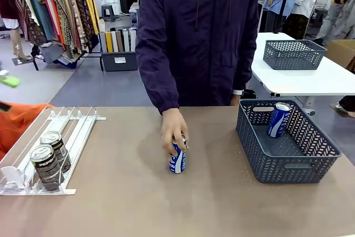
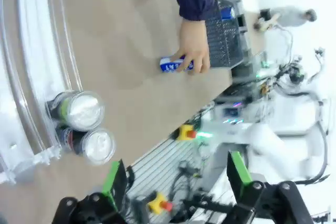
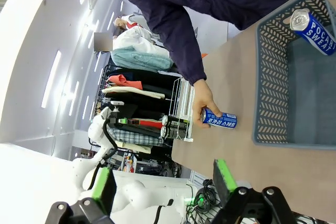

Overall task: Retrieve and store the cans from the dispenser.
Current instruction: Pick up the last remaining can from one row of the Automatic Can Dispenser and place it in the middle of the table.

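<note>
Front dark can (image 1: 45,166) stands at the low end of the dispenser (image 1: 77,126), up against the white stops. A 2nd dark can (image 1: 55,145) is right behind it in the same lane, touching or nearly so. Both are upright w/ silver tops; label print too small to read. The dispenser sits on the L side of the table (image 1: 122,203).

Mid-table, btw dispenser and basket, a blue can (image 1: 177,160) stands upright. The person's hand (image 1: 173,129) is closed over its top from above. R wrist view shows white Korean script along this can's side.

The dark grey perforated basket (image 1: 288,165) is on the R side of the table and holds one basket can (image 1: 278,119). It's blue, tilted, leaning toward the far end, silver top up. "POCARI SWEAT" in white reads clearly on it in R wrist view.

A similar 2nd basket (image 1: 293,55) sits on a white table (image 1: 333,81) farther back; can't see inside it.

L gripper (image 2: 176,177): fingers spread wide, green pads showing, nothing btw them. It is well apart from the 2 dark cans, whose tops show past it.

R gripper (image 3: 163,179): likewise spread wide and holding nothing. It is well apart from the basket and the hand.
</note>
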`<move>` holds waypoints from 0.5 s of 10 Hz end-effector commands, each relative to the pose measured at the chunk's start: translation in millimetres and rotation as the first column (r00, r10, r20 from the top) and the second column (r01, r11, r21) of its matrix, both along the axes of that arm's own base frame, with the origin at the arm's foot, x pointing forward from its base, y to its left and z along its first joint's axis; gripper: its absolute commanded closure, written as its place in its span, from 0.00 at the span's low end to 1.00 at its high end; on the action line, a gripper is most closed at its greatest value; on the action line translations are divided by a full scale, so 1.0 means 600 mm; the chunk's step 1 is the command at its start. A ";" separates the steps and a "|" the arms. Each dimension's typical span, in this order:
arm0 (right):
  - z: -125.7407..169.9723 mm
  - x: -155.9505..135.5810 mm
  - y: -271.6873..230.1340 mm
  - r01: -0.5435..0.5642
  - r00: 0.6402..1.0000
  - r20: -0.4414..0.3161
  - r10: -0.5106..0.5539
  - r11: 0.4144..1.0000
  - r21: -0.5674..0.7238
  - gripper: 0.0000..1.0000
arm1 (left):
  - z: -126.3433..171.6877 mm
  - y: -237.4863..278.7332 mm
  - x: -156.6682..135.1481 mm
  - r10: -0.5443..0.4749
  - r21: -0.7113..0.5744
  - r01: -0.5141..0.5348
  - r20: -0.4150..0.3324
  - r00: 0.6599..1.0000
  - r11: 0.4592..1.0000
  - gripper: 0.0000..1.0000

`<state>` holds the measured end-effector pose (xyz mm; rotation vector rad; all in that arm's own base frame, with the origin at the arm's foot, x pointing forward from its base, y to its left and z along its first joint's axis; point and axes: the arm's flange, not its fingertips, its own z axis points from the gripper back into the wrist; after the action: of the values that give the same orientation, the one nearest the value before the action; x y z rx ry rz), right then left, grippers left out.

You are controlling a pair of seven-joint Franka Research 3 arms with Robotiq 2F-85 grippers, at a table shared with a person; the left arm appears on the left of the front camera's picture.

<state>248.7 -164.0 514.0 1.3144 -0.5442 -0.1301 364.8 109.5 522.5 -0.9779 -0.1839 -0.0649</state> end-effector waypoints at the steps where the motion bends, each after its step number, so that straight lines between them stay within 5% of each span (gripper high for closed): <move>1: 0.007 0.004 0.002 0.003 1.000 0.029 -0.004 1.000 0.022 0.00 | -0.045 0.054 -0.003 0.094 -0.188 -0.096 -0.021 0.995 0.977 0.00; 2: 0.007 0.004 0.002 0.003 1.000 0.029 -0.004 1.000 0.022 0.00 | -0.070 0.072 -0.008 0.091 -0.224 -0.096 -0.036 0.995 0.970 0.00; 3: 0.007 0.004 0.002 0.003 1.000 0.029 -0.004 1.000 0.022 0.00 | -0.029 0.057 -0.016 0.065 -0.092 -0.068 -0.030 0.997 0.993 0.00; 5: 0.007 0.004 0.002 0.003 1.000 0.029 -0.004 1.000 0.022 0.00 | -0.029 0.057 -0.016 0.065 -0.092 -0.068 -0.030 0.997 0.993 0.00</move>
<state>248.7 -163.9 514.0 1.3145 -0.5440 -0.1298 357.2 147.4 496.8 -1.0887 -0.1924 0.0305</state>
